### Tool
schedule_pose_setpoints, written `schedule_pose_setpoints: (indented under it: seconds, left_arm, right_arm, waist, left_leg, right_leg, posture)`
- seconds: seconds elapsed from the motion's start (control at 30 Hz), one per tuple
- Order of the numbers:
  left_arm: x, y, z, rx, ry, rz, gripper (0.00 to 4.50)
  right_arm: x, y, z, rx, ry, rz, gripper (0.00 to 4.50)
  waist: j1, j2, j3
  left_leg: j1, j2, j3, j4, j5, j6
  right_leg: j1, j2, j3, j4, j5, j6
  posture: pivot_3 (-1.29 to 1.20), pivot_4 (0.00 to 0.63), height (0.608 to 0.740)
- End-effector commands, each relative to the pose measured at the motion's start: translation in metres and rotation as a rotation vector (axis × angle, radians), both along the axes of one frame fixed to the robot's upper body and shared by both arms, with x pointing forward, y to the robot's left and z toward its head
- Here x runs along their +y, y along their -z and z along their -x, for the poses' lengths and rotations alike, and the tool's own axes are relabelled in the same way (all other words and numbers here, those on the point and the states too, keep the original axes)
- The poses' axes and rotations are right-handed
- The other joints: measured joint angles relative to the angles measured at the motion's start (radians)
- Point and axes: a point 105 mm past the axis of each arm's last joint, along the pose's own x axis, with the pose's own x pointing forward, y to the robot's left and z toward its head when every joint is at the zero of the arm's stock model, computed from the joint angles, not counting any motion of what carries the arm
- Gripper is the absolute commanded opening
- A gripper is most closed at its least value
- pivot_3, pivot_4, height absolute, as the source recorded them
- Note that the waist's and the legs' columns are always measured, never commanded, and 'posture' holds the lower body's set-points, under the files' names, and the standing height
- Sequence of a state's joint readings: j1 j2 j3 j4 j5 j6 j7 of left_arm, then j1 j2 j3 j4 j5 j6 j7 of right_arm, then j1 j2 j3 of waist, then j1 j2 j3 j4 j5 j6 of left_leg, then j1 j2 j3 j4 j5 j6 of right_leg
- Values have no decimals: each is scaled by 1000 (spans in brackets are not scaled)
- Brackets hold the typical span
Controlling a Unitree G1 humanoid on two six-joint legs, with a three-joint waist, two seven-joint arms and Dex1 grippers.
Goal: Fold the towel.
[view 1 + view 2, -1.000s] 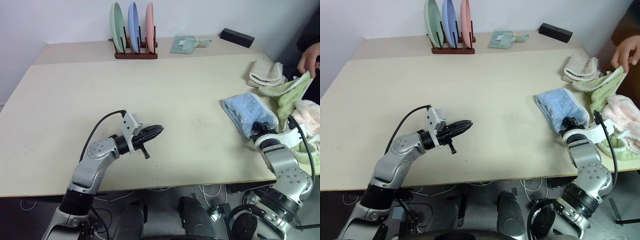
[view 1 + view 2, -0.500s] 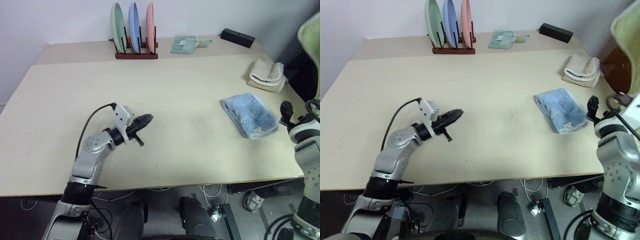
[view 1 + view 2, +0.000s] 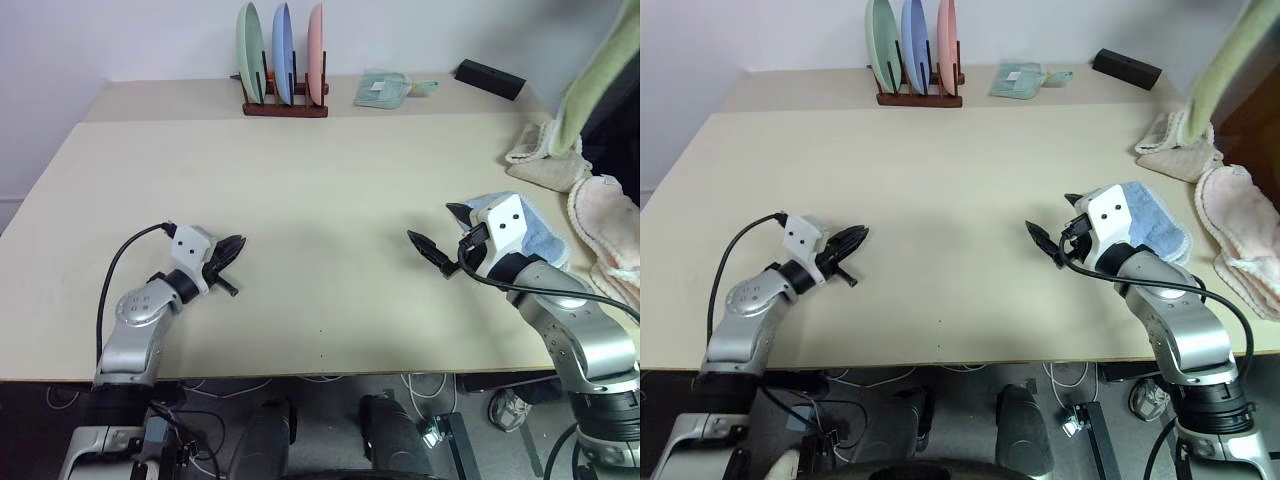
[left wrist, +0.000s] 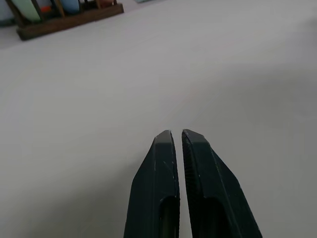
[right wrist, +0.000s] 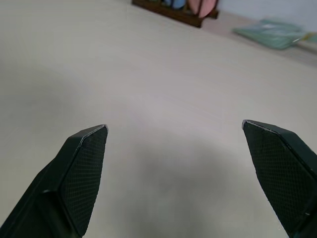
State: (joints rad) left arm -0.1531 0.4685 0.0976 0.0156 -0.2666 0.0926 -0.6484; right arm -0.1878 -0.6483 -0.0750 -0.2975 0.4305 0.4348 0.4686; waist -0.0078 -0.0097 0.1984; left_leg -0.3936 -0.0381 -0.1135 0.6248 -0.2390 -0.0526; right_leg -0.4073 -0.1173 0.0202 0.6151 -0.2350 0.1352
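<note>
The towel [image 3: 545,236], light blue and folded into a small pad, lies near the table's right edge. My right arm's wrist covers part of it. My right gripper [image 3: 430,224] is open and empty. It hovers level just left of the towel, pointing toward the table's middle, with the fingertips [image 5: 89,144] wide apart over bare tabletop. My left gripper [image 3: 234,246] is shut on nothing and sits low over the table's front left. Its two fingers [image 4: 166,148] are pressed together and point across the table.
A wooden rack [image 3: 285,104] with three plates stands at the back edge, beside a small mint cloth [image 3: 381,89] and a black box [image 3: 489,78]. A cream towel [image 3: 537,156] and a pink towel [image 3: 606,221] lie at the right edge. A green towel [image 3: 602,78] hangs above them.
My right gripper swung from the table's right edge in over the table, rolled over and opened wide. My left arm drew back to the left, still shut. The green towel was lifted.
</note>
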Motion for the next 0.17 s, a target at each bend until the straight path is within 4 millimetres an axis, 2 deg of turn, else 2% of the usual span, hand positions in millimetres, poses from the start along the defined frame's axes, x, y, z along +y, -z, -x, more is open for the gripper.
schedule_pose_setpoints:
  seconds: [0.03, 0.17]
  left_arm:
    - [-3, -17, 8, -45, 33, 7, 255]
    - [-3, -17, 10, -32, 32, 11, 255]
  right_arm:
    - [4, -6, 0, -41, -29, 10, 4439]
    - [4, -3, -2, -36, -38, 9, 4439]
  waist:
    - [-2, 0, 0]
    - [-4, 0, 0]
  left_leg:
    - [0, 0, 0, 0, 0, 0]
    - [0, 0, 0, 0, 0, 0]
  right_leg:
    - [0, 0, 0, 0, 0, 0]
    - [0, 0, 0, 0, 0, 0]
  posture:
    - [0, 150, 740]
    - [0, 150, 740]
